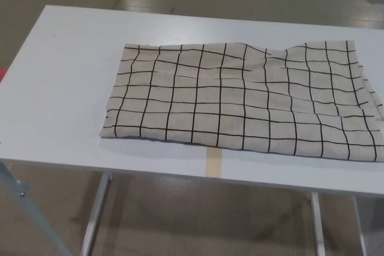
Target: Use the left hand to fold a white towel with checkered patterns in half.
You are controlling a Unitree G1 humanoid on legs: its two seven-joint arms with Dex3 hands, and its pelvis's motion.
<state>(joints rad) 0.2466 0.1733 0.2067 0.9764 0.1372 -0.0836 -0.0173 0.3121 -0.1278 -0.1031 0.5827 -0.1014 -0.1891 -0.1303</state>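
Neither robot hand shows up in the head view, so there's no telling how open the left or right one is or whether either holds anything. The towel (243,100), off-white with a black grid, lies spread flat on the white table (60,88), sitting toward the table's right side and near its front edge. A strip of tan tape (214,162) on the table pokes out from under the towel's front edge.
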